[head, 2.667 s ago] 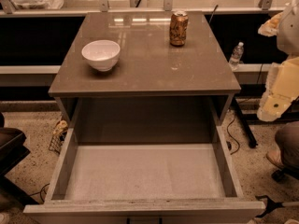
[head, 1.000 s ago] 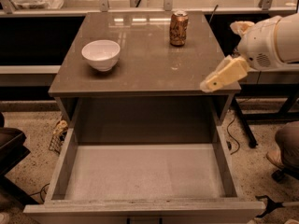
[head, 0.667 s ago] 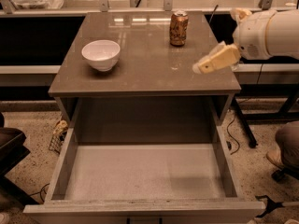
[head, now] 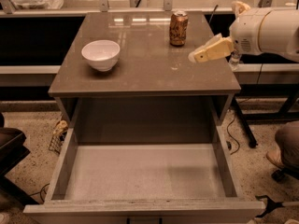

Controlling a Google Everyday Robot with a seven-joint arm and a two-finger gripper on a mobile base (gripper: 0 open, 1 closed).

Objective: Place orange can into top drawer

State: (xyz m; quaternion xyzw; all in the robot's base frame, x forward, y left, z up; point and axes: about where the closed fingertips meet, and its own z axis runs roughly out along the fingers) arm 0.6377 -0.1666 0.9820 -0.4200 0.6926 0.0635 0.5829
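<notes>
One small orange-brown metal can (head: 178,28) stands upright on the grey tabletop (head: 140,73), above the wide open grey drawer (head: 145,171). My pale gripper (head: 203,54) hovers near the can, apart; it is spread open.

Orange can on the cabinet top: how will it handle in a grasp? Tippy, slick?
The orange can stands upright and is taller than wide, so it probably tips if nudged high, then rolls. Its metal skin and the glossy cabinet top suggest it may slide. The gripper hovers to its right, not touching.
</notes>
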